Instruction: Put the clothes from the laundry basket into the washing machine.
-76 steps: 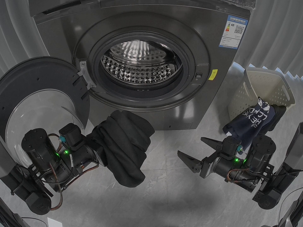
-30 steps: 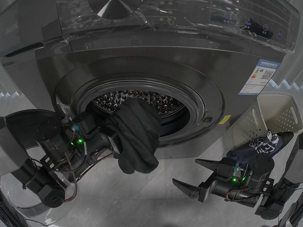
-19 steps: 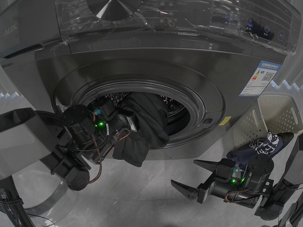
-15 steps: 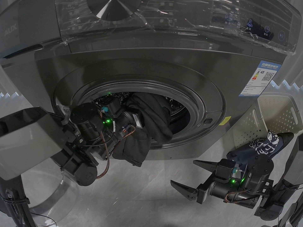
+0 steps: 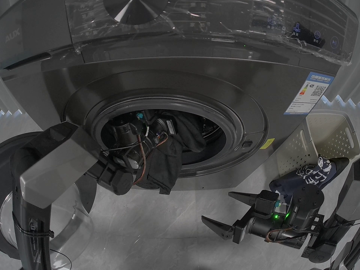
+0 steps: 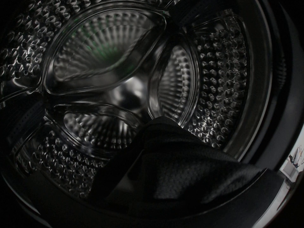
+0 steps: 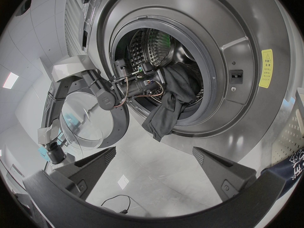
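My head camera looks forward and down, close to the washing machine [image 5: 225,83], taking in its round opening [image 5: 215,147] and the floor. My left wrist camera sits inside that opening, facing the drum [image 6: 104,57] at close range. My right wrist camera looks up from low and farther off, sharing the opening and the black garment [image 7: 167,108] with the head view.

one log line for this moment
left gripper: in drum opening, holding black garment | garment tail: hanging over door rim | right gripper: open, above floor | basket: holds navy shirt
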Available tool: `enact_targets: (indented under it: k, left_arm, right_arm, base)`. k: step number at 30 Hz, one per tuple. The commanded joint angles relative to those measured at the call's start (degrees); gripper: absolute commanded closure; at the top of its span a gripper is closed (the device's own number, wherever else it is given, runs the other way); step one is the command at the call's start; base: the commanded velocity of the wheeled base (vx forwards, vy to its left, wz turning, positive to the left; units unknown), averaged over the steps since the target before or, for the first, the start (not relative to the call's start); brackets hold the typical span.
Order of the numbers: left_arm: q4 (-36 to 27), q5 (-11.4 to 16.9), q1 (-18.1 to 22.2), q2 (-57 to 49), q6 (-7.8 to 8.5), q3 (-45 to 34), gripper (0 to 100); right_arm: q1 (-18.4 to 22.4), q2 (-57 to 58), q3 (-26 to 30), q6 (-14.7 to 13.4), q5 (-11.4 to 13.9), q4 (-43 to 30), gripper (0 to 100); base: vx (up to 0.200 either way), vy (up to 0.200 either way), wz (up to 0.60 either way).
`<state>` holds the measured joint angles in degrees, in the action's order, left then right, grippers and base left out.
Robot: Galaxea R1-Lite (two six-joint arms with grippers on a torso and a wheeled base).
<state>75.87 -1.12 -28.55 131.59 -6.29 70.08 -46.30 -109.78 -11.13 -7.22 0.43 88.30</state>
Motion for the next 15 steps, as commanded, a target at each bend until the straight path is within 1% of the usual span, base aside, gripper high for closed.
enact_targets:
  k: [1,4,7,12,13,15]
  left_arm:
    - [-5.47,-0.37,2.18,6.32,-0.04,11.92,100]
    - [-7.14,-0.90,2.45,7.63,-0.13,16.31,100]
    - [-7.58,-2.48,2.53,8.16,-0.48,19.21,100]
    - [-7.76,-2.66,2.10,7.63,-1.36,18.33,100]
    - [-7.76,-2.66,2.01,7.63,-1.36,18.16,0]
    - [-7.85,-2.66,1.66,6.23,-1.97,15.79,0]
  right_arm:
    - [-0.02,-1.23,-0.03,0.01,0.01,0.03,0]
    - [-0.11,-1.41,-0.03,0.01,0.01,0.12,0]
    - [-0.02,-1.41,-0.03,0.01,0.01,0.12,0]
    - [-0.02,-1.49,-0.12,0.01,0.01,0.12,0]
    - [-0.02,-1.49,-0.12,0.01,0.01,0.12,0]
    - [-0.02,-1.49,-0.12,0.01,0.01,0.12,0]
  base:
    - [0.000,0.000,0.00]
    - [0.000,0.000,0.00]
    - [0.000,0.000,0.00]
    - [0.000,0.000,0.00]
    - [0.000,0.000,0.00]
    - [0.000,0.000,0.00]
